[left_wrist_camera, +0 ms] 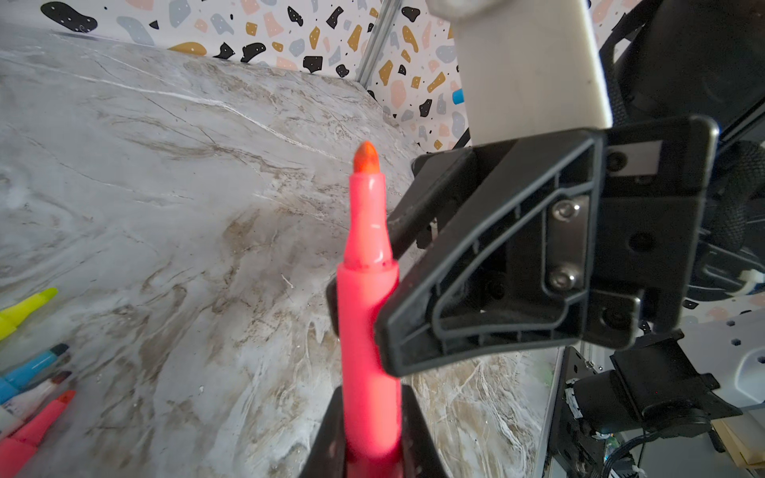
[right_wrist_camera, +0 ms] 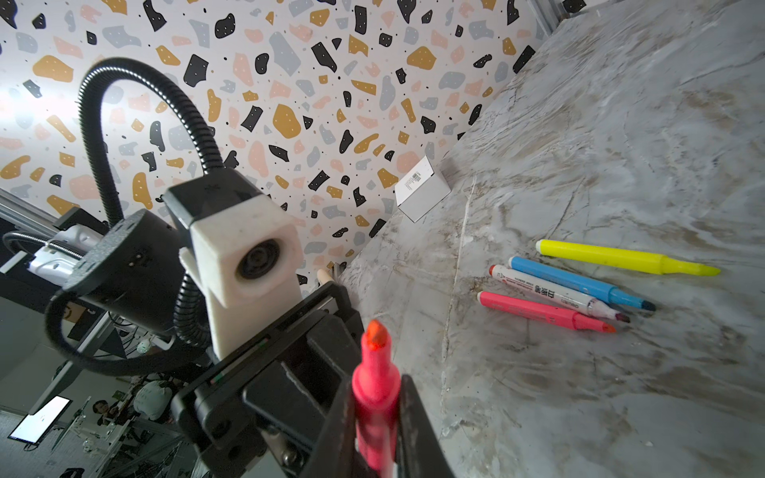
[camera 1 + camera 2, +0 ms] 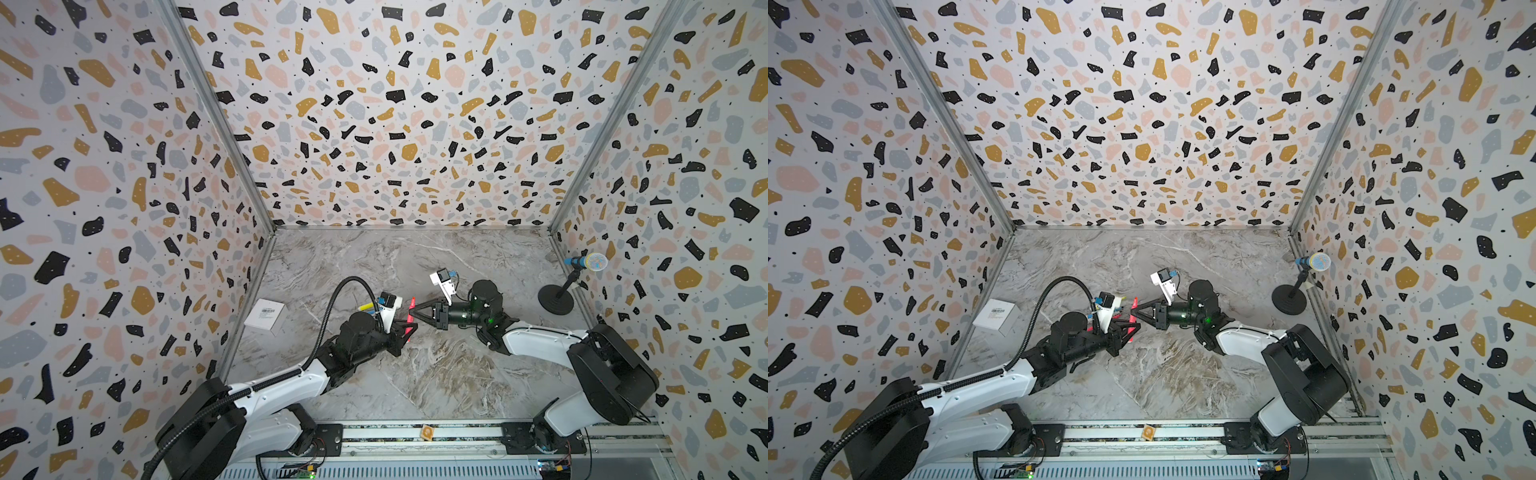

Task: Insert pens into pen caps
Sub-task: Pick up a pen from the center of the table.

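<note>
We find the far table [image 3: 415,257] open. Loose pens [image 2: 579,283] lie centre-left; a white box [image 3: 264,313] and microphone stand [image 3: 556,299] line the walls.

The left wrist view's edge cuts off the yellow pen [image 1: 22,310], blue pen [image 1: 33,366], white pen [image 1: 29,399] and loose pink pen [image 1: 37,422].

White box [image 2: 422,192]: barcode label on top, digits too small to read. White-barrelled pen [image 2: 554,294]: dark print along barrel; I cannot make out the characters.
</note>
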{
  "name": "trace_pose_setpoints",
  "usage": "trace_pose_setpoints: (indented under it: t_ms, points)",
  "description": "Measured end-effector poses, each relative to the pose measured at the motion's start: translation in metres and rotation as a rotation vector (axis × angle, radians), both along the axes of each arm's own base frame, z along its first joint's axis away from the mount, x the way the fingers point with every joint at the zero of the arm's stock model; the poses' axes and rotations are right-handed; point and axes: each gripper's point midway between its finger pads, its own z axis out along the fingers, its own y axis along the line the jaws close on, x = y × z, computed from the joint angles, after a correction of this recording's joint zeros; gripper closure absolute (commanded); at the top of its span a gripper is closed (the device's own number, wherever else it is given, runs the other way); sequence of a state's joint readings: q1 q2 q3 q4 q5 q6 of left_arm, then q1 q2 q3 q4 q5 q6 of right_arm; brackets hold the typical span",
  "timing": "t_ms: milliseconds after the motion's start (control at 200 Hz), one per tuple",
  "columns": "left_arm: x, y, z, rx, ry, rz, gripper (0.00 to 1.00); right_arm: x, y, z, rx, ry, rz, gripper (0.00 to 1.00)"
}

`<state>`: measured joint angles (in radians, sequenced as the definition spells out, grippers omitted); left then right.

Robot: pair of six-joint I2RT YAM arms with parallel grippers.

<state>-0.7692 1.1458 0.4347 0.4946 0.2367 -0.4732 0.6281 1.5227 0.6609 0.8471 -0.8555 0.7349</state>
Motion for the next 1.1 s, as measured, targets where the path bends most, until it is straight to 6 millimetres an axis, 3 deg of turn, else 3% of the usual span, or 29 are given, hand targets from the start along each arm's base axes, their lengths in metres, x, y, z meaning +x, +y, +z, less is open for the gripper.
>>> trace_pose_setpoints:
  t_ms: [115, 190, 310, 400, 496, 676, 816, 916, 1096]
  points:
    - [0.001, 0.0, 0.002, -0.005, -0.006, 0.002, 1.0, -0.002, -0.001, 0.004, 0.004, -0.008, 0.0, 0.52]
    - [0.001, 0.001, -0.001, 0.006, 0.002, 0.009, 1.0, -0.002, -0.005, 0.01, 0.008, -0.027, -0.012, 0.42]
    - [0.002, 0.004, 0.0, 0.01, -0.001, 0.026, 1.0, 0.003, -0.022, 0.023, -0.008, -0.053, -0.091, 0.41]
    - [0.002, 0.005, 0.007, -0.009, -0.018, 0.028, 1.0, 0.02, -0.048, 0.029, -0.053, -0.057, -0.224, 0.39]
    - [-0.002, 0.005, 0.015, -0.039, -0.031, 0.016, 1.0, 0.037, -0.079, 0.022, -0.143, -0.038, -0.387, 0.38]
    - [-0.006, 0.006, 0.019, -0.054, -0.04, 0.007, 1.0, 0.058, -0.139, -0.025, -0.349, 0.088, -0.6, 0.47]
    - [-0.007, 0.007, 0.019, -0.055, -0.04, 0.004, 1.0, 0.062, -0.18, -0.077, -0.47, 0.227, -0.682, 0.51]
    - [-0.007, 0.007, 0.018, -0.052, -0.038, 0.005, 1.0, 0.056, -0.191, -0.107, -0.54, 0.303, -0.679, 0.5]
    - [-0.007, 0.008, 0.015, -0.043, -0.03, 0.006, 1.0, 0.051, -0.196, -0.135, -0.627, 0.345, -0.647, 0.49]
